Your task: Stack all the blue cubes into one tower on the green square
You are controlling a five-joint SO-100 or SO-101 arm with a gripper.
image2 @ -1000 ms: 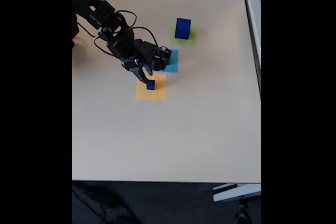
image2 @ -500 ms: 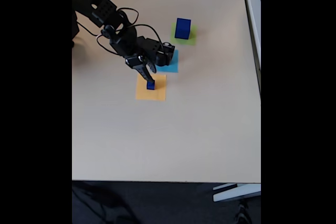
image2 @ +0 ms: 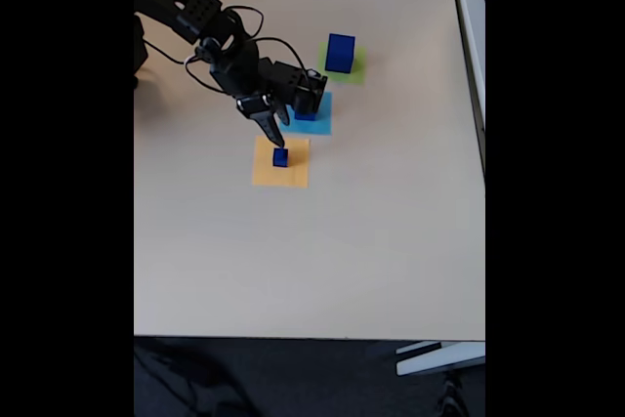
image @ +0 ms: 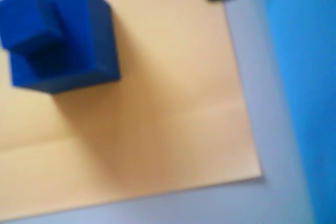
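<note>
tool (image2: 274, 132) lifted off small cubes (image2: 280, 157)

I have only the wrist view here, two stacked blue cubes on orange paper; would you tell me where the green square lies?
Observer: In the fixed view the green square lies up and to the right of the orange square, beyond the light-blue square.
Operator: Thank you. Is anything on it?
Observer: Yes, a large blue cube stands on it.
Operator: And where are the jaws relative to my stack?
Observer: In the fixed view they point down at the stack from just up and left of it; I cannot tell whether they are open.
</note>
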